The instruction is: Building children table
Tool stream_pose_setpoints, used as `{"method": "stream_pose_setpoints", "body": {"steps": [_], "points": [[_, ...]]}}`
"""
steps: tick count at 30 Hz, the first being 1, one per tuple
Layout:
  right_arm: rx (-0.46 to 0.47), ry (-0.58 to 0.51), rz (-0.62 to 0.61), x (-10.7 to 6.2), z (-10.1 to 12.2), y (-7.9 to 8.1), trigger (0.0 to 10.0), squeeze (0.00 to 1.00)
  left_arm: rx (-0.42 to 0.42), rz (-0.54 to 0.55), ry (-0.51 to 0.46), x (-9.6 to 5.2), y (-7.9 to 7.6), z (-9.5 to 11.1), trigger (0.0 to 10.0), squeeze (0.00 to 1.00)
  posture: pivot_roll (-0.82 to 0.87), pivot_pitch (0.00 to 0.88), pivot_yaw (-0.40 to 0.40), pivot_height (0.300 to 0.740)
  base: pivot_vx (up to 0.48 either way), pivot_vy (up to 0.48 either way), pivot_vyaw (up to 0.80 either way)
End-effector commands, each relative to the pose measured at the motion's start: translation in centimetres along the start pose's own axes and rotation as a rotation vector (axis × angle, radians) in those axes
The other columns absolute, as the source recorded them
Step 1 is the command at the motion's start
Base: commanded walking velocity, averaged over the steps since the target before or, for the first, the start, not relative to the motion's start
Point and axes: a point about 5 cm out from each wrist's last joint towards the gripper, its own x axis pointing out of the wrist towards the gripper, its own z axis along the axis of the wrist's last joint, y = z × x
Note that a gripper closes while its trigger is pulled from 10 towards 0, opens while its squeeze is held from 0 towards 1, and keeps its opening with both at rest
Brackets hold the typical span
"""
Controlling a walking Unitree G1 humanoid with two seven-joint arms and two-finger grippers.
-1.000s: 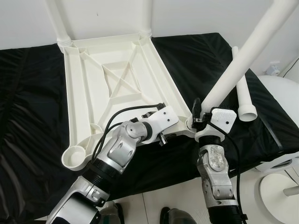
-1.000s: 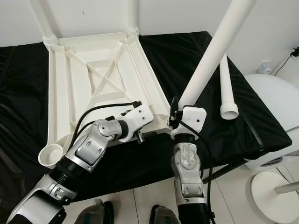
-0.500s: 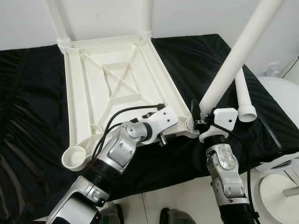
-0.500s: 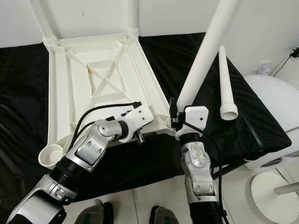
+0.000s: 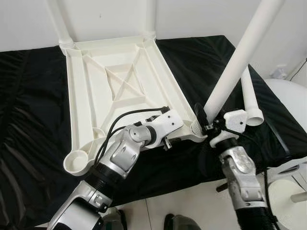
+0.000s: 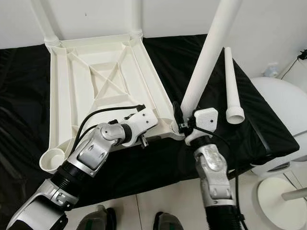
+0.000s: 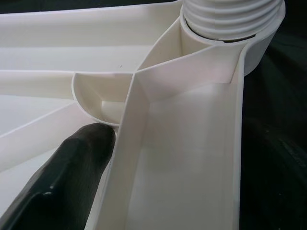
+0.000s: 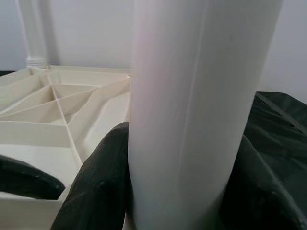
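Note:
The white table top [image 5: 76, 96] lies upside down on a black cloth. My right gripper [image 5: 204, 122] is shut on a long white leg [image 5: 235, 67] just above the near right corner socket; black fingers [image 8: 100, 182] press both sides of the leg [image 8: 192, 105]. The leg's threaded end [image 7: 230, 19] sits in that socket, and the leg leans to the right. My left gripper [image 5: 165, 139] is on the near edge beside that corner, shut on a rib of the frame, with one black finger [image 7: 62, 177] against the rib.
Two legs [image 5: 60, 24] [image 5: 150, 17] stand in the far corners. The near left socket [image 5: 76, 160] holds nothing. A loose leg [image 5: 249, 96] lies on the cloth to the right. A white rounded piece of furniture [image 5: 288, 96] stands beyond the right edge.
My right forearm has swung out to the right and the held leg now stands steeper. The left arm and the table top have stayed put.

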Motion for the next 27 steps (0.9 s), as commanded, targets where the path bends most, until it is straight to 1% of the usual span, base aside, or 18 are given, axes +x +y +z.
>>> {"method": "stream_pose_setpoints", "body": {"steps": [1,5,7,11,12,13,14,16,21,25,27], "points": [[0.078,0.261,0.003,-3.3,-5.0,-0.1,10.0,0.00,-0.033,0.114,0.131,-0.5,1.3,-2.9,10.0,0.00,-0.02,0.113,0.022,0.740,0.000,0.000,0.00],[0.092,0.251,0.043,-3.6,-5.0,-0.5,10.0,0.00,-0.031,0.113,0.129,-0.5,1.3,-2.9,10.0,0.00,-0.02,0.112,0.025,0.740,0.000,0.000,0.00],[0.103,0.256,0.094,-3.8,-5.0,-1.0,10.0,0.00,-0.028,0.110,0.127,-0.5,1.2,-2.8,10.0,0.00,-0.02,0.109,0.027,0.740,0.000,0.000,0.00],[0.110,0.272,0.112,-4.0,-5.3,-1.5,10.0,0.00,-0.027,0.108,0.126,-0.4,1.2,-2.8,10.0,0.00,-0.02,0.108,0.027,0.740,0.000,0.000,0.00],[0.109,0.294,0.114,-3.8,-5.5,-2.4,10.0,0.00,-0.025,0.106,0.125,-0.4,1.1,-2.8,10.0,0.00,-0.02,0.106,0.027,0.740,0.000,0.000,0.00],[0.110,0.306,0.118,-3.5,-5.6,-2.7,10.0,0.00,-0.025,0.106,0.124,-0.4,1.1,-2.8,10.0,0.00,-0.02,0.104,0.029,0.740,0.000,0.000,0.00],[0.110,0.306,0.118,-3.5,-5.6,-2.7,10.0,0.00,-0.025,0.106,0.124,-0.4,1.1,-2.8,10.0,0.00,-0.02,0.104,0.029,0.740,0.000,0.000,0.00],[0.107,0.321,0.126,-3.0,-5.4,-3.2,10.0,0.00,-0.024,0.106,0.125,-0.5,1.1,-2.7,10.0,0.00,-0.02,0.104,0.029,0.740,0.000,0.000,0.00],[0.077,0.360,0.169,-1.7,-5.0,-3.5,10.0,0.00,-0.023,0.105,0.124,-0.5,1.2,-2.7,10.0,0.00,-0.02,0.107,0.031,0.740,0.000,0.000,0.00],[0.092,0.372,0.197,-1.1,-4.7,-3.5,10.0,0.00,-0.022,0.105,0.124,-0.5,1.2,-2.7,10.0,0.00,-0.02,0.108,0.032,0.740,0.000,0.000,0.00],[0.095,0.384,0.220,-0.1,-4.1,-3.8,10.0,0.00,-0.023,0.106,0.124,-0.5,1.2,-2.7,10.0,0.00,-0.01,0.112,0.029,0.740,0.000,0.000,0.00]]}}
